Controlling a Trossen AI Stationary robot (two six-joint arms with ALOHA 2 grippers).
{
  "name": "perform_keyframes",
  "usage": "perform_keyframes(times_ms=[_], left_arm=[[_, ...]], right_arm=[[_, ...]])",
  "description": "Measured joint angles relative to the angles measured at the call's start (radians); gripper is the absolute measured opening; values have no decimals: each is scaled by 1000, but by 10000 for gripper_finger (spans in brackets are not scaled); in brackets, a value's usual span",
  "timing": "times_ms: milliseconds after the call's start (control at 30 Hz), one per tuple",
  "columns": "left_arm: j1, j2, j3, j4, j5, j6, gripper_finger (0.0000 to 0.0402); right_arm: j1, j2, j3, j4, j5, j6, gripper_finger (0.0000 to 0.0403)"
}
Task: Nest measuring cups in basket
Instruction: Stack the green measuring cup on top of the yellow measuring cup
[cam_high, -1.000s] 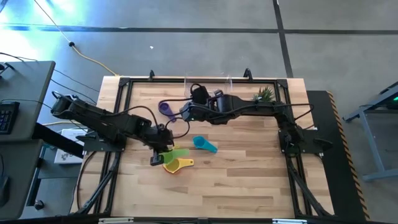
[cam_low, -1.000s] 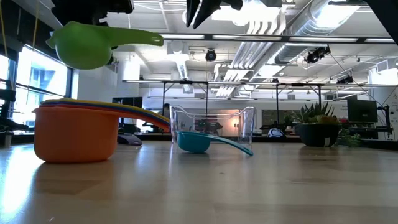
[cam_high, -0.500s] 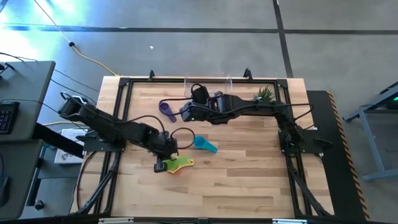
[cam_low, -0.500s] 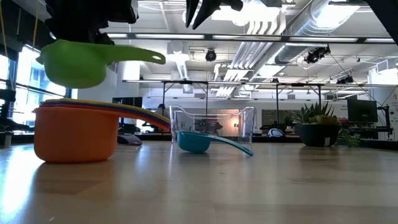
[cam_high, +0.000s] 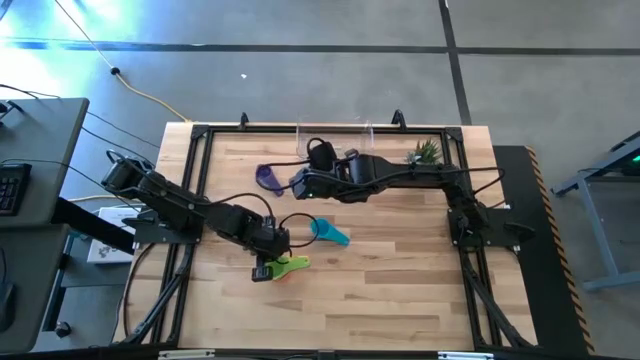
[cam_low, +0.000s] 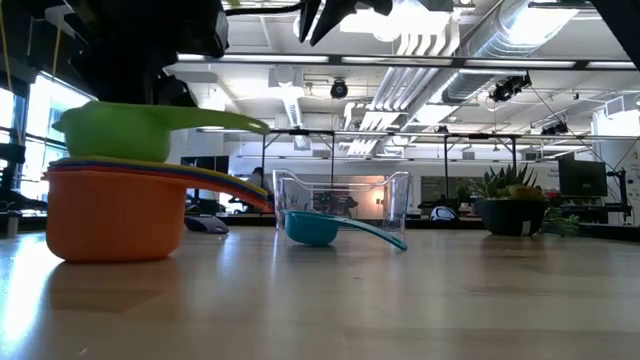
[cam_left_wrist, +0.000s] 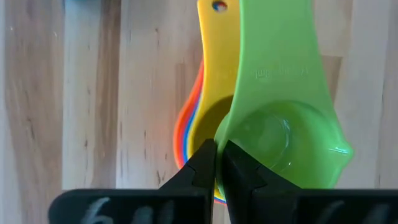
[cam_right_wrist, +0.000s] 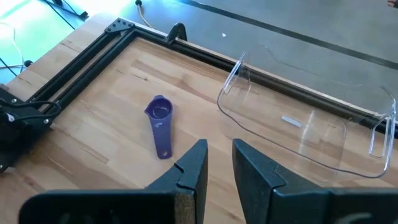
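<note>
Seven measuring cups on the table, all small round plastic scoops with flat handles. Four already nested at front left: orange cup (cam_low: 115, 213) as the base, with red, blue and yellow rims layered inside. Yellow cup (cam_left_wrist: 211, 93) partly covered by green. Green cup (cam_low: 125, 130) on top of that nested set, handle level and pointing right. Teal cup (cam_high: 328, 232) lying alone mid-table, right of the pile. Purple cup (cam_right_wrist: 160, 123) alone farther back, near the basket, bowl toward the frame rail.

Left gripper (cam_left_wrist: 219, 163) low over the stack, fingers pinched together on the green cup's rim. Right gripper (cam_right_wrist: 217, 163) hovering high, between the purple cup and the basket, jaws slightly parted, holding nothing.

One basket (cam_right_wrist: 311, 134): clear rectangular bin with low walls, back centre of the table, no cups in it. One small potted plant (cam_high: 424, 152) at back right.

Light butcher-block wooden tabletop (cam_high: 380, 290), black metal frame around the edge. Grey concrete floor with a yellow cable trailing beyond the back left corner. Desk with keyboard off to the left. Beyond the table, seen from table height: open workshop, white ceiling ducts, strip lights, more benches.
</note>
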Motion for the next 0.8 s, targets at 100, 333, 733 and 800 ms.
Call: perform_keyframes(times_ms=[100,333,733,800], left_arm=[[0,-1,0,1,-29,6,14],[1,-1,0,-11,-36,8,11],[1,-1,0,-27,-37,0,30],[1,-1,0,-26,-37,0,32]], right_arm=[[8,0,0,-6,4,0,67],[19,0,0,-16,5,0,67],[21,0,0,-23,5,0,67],[21,0,0,-23,5,0,67]])
